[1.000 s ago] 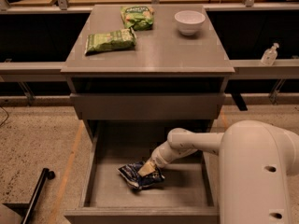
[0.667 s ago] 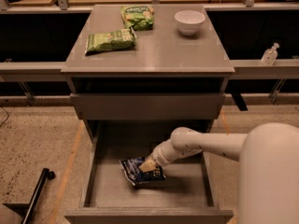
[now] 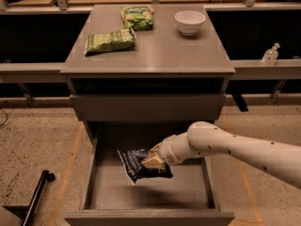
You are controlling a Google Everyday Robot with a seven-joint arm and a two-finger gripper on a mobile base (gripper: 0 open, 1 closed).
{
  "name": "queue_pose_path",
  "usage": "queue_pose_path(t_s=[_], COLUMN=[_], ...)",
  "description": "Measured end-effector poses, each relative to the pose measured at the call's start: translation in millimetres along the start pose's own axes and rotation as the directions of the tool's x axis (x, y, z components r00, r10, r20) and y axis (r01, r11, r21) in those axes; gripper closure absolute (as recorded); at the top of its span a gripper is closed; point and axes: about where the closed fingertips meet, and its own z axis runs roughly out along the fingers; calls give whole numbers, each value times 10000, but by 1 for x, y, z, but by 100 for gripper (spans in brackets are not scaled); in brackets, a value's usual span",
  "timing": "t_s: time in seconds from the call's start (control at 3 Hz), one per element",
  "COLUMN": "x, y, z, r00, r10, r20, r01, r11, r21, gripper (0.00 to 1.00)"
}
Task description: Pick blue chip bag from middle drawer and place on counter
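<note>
Blue chip bag (image 3: 135, 163) ×1, gripped by end effector (image 3: 152, 161) (over middle drawer (image 3: 150, 217)) | green bags (image 3: 110, 40) (image 3: 137, 17) ×2

No print is legible on the blue chip bag (image 3: 134, 165) the pincer (image 3: 150, 162) grips over the drawer (image 3: 149, 216).

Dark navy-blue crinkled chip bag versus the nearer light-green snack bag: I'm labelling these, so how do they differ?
The dark navy-blue crinkled chip bag has white lettering; the nearer light-green snack bag is pale. The blue one hangs in the open grey middle drawer; the green one lies on the smooth grey counter. The gripper, in the drawer, clamps the blue bag tilted; the green lies flat, untouched. Both are small packets.
</note>
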Motion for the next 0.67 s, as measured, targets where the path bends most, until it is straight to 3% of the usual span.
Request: queue_pose_path(t_s=[0.33, 0.67], x=[-24, -49], y=[15, 7], z=[-51, -100], r00=[9949, 9828], r10=[-315, -873], r20=[962, 1628], r01=[337, 899], r11=[9992, 9959], r21=[-217, -83], gripper=[100, 100])
